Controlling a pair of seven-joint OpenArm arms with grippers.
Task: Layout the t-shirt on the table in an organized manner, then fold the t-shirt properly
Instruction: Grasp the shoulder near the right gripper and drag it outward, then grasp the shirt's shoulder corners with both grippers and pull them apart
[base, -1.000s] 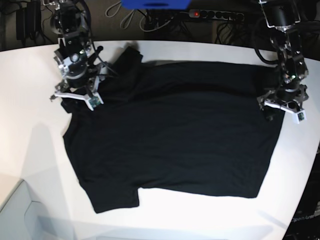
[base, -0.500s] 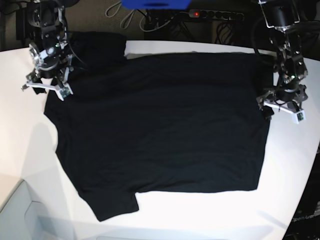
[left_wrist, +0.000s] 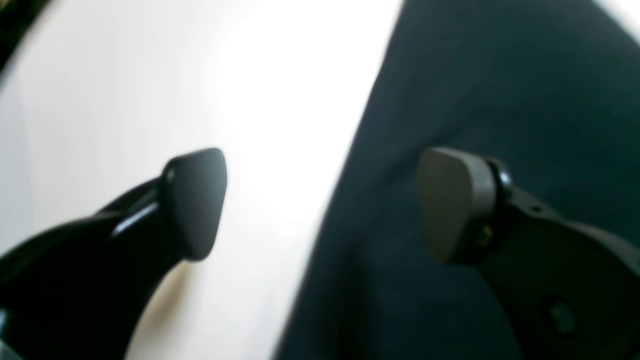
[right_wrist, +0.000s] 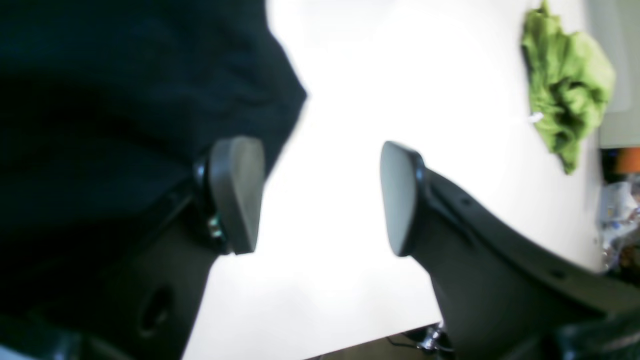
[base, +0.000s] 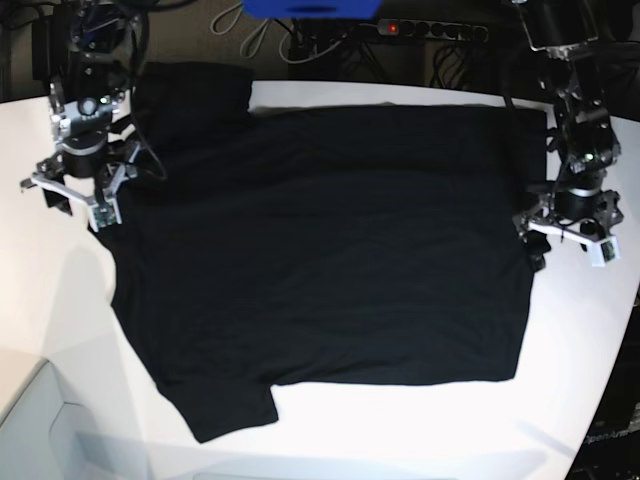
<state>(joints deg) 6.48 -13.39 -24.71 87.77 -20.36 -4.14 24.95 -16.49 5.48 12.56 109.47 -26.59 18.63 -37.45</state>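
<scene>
the black t-shirt lies spread flat across the middle of the white surface, plain side up, its body nearly smooth with only faint ripples. one sleeve sticks out at the near left corner and the other reaches toward the far left, by the surface's far edge.

the right hand hovers at the shirt's far left edge, fingers spread wide and holding nothing. in its wrist view one pad sits over the dark cloth and the other over bare white surface, with the cloth's edge between them. a crumpled green cloth lies well apart, further along the surface.

the left hand is at the shirt's right edge, also spread wide and empty. its wrist view is blurred, but one pad is over the white surface and the other over the dark fabric, the hem running between.

a power strip lies beyond the far edge.
</scene>
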